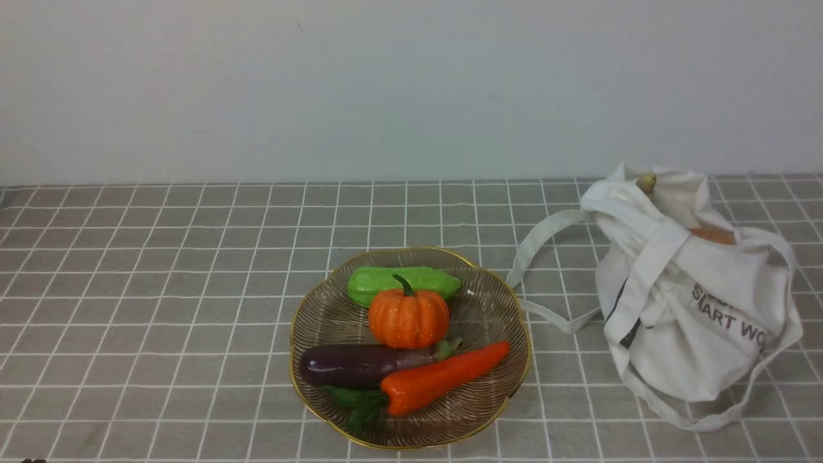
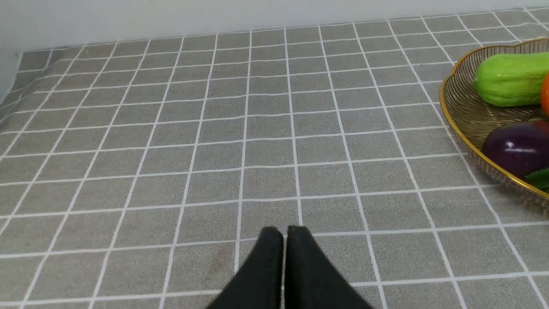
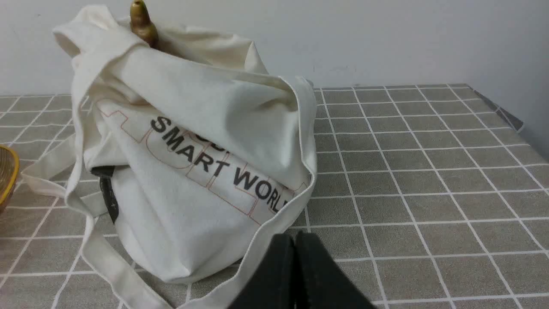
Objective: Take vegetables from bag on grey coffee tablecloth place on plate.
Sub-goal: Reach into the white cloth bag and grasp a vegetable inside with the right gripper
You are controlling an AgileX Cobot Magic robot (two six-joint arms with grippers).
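The ribbed glass plate [image 1: 495,308] with a gold rim sits mid-cloth and holds a light green gourd [image 1: 402,281], an orange pumpkin [image 1: 409,318], one dark purple eggplant [image 1: 360,364] and an orange-red carrot [image 1: 443,381]. The white canvas bag [image 1: 694,321] slouches to its right; a yellowish stem tip [image 1: 647,183] and something orange [image 1: 712,236] peek from its mouth. My left gripper [image 2: 285,231] is shut and empty over bare cloth, left of the plate [image 2: 463,128]. My right gripper [image 3: 295,238] is shut and empty, just in front of the bag [image 3: 188,171]. Neither gripper shows in the front view.
The grey-brown grid tablecloth [image 1: 161,289] covers the table up to a pale wall. The bag's long straps [image 1: 546,270] trail toward the plate and loop along the cloth at the front. The cloth's right edge [image 3: 510,120] shows in the right wrist view.
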